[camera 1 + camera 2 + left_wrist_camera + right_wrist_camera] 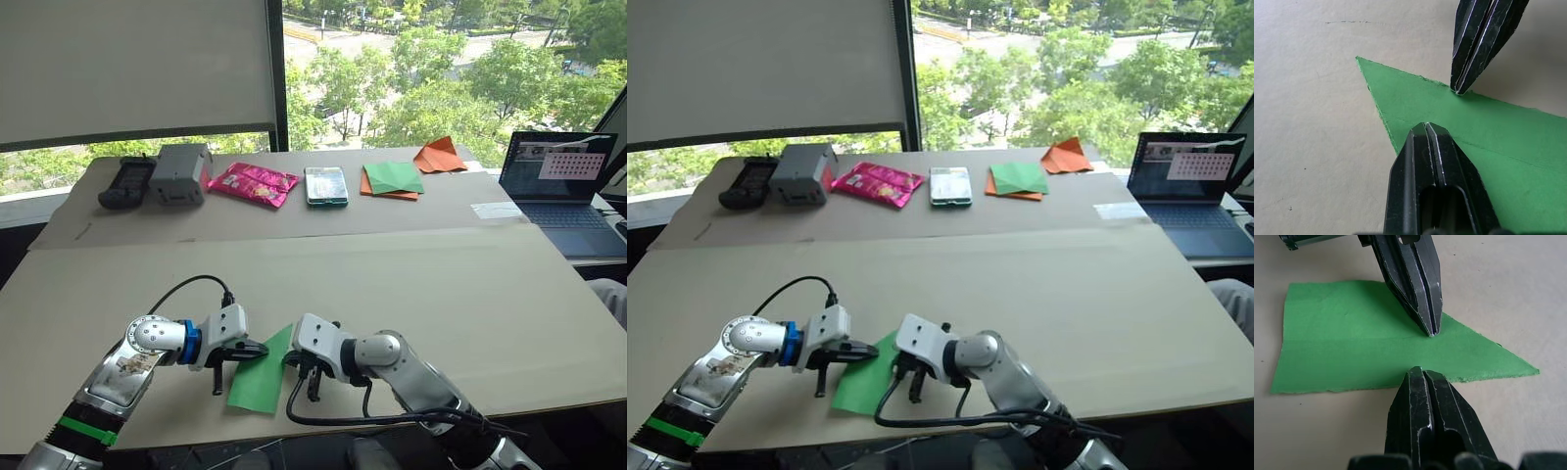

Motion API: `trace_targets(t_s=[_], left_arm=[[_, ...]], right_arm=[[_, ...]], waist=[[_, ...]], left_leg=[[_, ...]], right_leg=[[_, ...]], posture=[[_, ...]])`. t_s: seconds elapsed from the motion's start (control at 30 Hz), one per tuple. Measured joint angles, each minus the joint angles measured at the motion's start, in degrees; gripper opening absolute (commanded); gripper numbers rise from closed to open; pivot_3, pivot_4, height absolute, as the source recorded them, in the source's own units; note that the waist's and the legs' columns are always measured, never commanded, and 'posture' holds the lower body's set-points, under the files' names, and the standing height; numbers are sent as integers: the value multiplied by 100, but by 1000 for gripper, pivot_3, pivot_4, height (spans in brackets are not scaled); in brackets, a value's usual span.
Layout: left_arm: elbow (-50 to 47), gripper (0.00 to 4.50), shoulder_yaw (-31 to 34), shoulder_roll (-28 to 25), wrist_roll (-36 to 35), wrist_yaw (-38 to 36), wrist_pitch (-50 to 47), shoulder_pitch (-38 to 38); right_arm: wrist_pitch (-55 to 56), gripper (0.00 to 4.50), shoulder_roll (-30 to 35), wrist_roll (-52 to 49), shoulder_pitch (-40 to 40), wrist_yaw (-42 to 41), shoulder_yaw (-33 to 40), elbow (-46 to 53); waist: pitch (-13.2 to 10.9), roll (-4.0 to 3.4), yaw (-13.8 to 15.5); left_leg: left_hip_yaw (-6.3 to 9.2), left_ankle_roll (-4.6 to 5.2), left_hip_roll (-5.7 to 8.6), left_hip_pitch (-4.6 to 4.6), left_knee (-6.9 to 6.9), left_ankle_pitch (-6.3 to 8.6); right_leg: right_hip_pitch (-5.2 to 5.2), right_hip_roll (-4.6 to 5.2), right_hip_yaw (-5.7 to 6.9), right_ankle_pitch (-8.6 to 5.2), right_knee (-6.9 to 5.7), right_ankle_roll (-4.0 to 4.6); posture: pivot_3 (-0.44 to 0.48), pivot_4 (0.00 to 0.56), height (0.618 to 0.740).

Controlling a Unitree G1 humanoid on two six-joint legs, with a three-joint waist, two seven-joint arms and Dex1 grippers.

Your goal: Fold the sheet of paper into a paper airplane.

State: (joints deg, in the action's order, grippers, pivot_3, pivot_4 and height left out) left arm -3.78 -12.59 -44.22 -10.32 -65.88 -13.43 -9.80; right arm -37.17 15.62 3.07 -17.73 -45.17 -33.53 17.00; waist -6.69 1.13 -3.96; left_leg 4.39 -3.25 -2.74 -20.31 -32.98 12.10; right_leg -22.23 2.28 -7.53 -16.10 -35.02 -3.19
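Between 2 end effectors: paper airplane (261, 377) flat, closed tips touching it.

No legible text, label or number anywhere, printing on the pink snack packet (253, 183) too small to read, laptop screen (559, 161) showing only an unreadable pale grid

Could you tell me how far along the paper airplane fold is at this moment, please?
Partly done. The sheet of paper is already a pointed wedge with a lengthwise crease, lying flat on the table. In hand: the left tool and the right tool, both with fingers together, press their tips on the paper from opposite edges near the pointed end. Left: the wedge is wide and flat, so further folds seem needed.
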Motion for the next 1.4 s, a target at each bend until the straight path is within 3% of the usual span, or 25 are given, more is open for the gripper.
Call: trace_targets(t_s=[0.2,0.63,1.4], left_arm=[[5,24,-11,0,0,11,44,-10],[15,24,-10,-4,3,17,52,-2],[-75,24,29,-116,2,11,57,138]], right_arm=[[27,0,-72,-193,-107,55,67,234],[901,0,105,-145,170,211,-98,-513],[901,0,423,-265,499,-367,-585,61]], waist=[[-5,-3,12],[-5,-2,5],[-1,-1,-16]], left_leg=[[0,2,0,-1,0,-2],[0,2,0,2,1,-1],[0,-8,-2,7,3,5]], right_leg=[[2,0,0,0,0,-1],[4,1,1,0,1,0],[1,1,1,0,2,0]], posture=[[0,150,740],[0,150,740],[0,150,740]])
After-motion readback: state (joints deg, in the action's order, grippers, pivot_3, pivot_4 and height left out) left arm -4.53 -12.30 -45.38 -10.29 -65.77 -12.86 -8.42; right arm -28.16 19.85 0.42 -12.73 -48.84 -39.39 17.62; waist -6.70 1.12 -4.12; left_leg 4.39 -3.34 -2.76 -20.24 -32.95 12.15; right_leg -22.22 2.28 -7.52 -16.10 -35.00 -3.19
